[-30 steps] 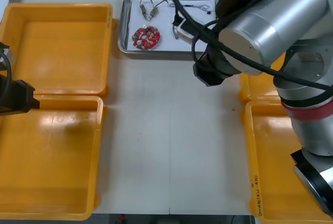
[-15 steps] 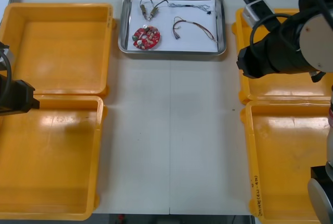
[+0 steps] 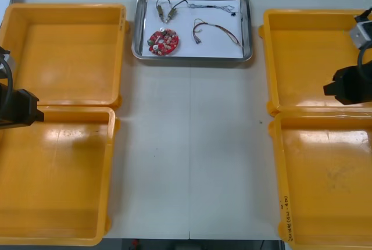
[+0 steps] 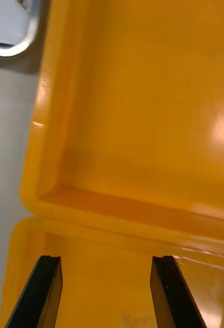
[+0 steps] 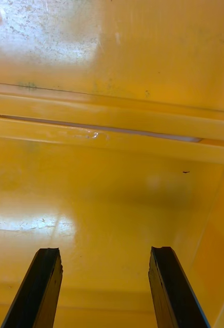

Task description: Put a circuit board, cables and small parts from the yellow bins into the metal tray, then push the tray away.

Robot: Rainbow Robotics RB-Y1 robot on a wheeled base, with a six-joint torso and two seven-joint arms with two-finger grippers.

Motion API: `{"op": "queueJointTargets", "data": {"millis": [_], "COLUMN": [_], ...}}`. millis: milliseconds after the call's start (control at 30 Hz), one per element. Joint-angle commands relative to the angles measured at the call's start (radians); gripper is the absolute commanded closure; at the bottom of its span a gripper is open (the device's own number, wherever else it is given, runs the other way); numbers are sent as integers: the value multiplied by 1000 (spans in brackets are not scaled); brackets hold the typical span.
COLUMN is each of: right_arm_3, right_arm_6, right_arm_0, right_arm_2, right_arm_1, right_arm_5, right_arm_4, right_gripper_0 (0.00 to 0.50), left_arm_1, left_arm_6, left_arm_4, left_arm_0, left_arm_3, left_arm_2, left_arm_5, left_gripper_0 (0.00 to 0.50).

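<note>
The metal tray [image 3: 247,29], white inside, stands at the table's far middle. In it lie a round red circuit board [image 3: 163,40], a red and yellow cable [image 3: 218,29], a thin dark cable [image 3: 212,7] and a looped cable with small metal parts [image 3: 165,10]. My right gripper [image 4: 107,292] is open with nothing between its fingers, above the rims where the two right bins meet. The right arm [image 3: 347,84] shows at the table's right edge. My left gripper [image 5: 105,287] is open over the left bins, and the left arm [image 3: 20,107] is parked at the left edge.
Two yellow bins [image 3: 64,52] [image 3: 55,174] lie on the left and two [image 3: 308,58] [image 3: 325,180] on the right, with bare floors. A corner of the tray [image 4: 14,47] shows in the right wrist view. Bare table [image 3: 192,145] runs between the bins.
My right arm has swung away from over the tray to the right edge above the right bins, uncovering the tray's contents. The left arm has not moved.
</note>
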Motion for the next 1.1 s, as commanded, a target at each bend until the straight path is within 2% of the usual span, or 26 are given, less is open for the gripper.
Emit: {"op": "queueJointTargets", "data": {"millis": [33, 233, 467, 1100], "right_arm_3": [-34, -34, -34, -34], "right_arm_6": [-41, -54, -78, -81], "right_arm_0": [91, 160, 211, 226], "right_arm_2": [-99, -147, -167, -150], "right_arm_1": [-84, -110, -110, -110], "right_arm_5": [3, 3, 3, 3], "right_arm_4": [-60, -78, -81, -98], "right_gripper_0": [0, 0, 0, 0], "left_arm_1": [42, 42, 42, 42], "left_arm_6": [-84, -84, -84, -84], "left_arm_4": [-9, -9, -9, -9], "left_arm_0": [13, 13, 13, 13], "left_arm_3": [-32, -32, -32, -32], "left_arm_2": [27, 27, 27, 27], "left_arm_5": [6, 6, 6, 6], "left_gripper_0": [0, 0, 0, 0]}}
